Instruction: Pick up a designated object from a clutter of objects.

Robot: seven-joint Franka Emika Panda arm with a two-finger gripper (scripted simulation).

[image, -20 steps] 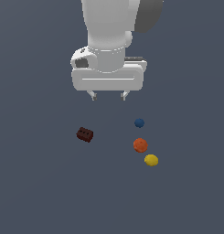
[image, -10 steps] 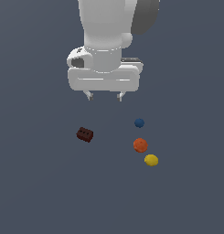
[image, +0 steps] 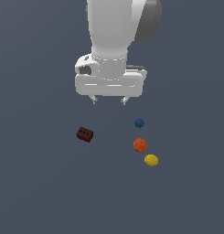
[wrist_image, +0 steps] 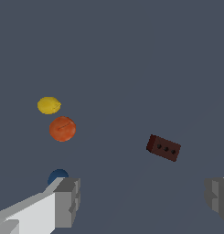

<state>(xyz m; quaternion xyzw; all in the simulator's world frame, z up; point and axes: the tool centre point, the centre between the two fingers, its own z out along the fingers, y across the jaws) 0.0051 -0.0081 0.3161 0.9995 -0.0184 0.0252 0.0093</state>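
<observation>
Right now I see my gripper hanging in the upper middle of the exterior view, its 2 fingers spread wide with nothing between them. The wrist view confirms it: 1 fingertip shows at one edge and the other at the far edge, well apart. The dark blue ball sits on the grey floor, right of centre in the exterior view, below the gripper and to its right, not touched. In the wrist view the ball peeks out just beside one fingertip, partly hidden by it. Below it in the exterior view lie the orange ball and then the yellow ball, near each other. The reddish-brown block with 3 holes lies apart, left of centre.
</observation>
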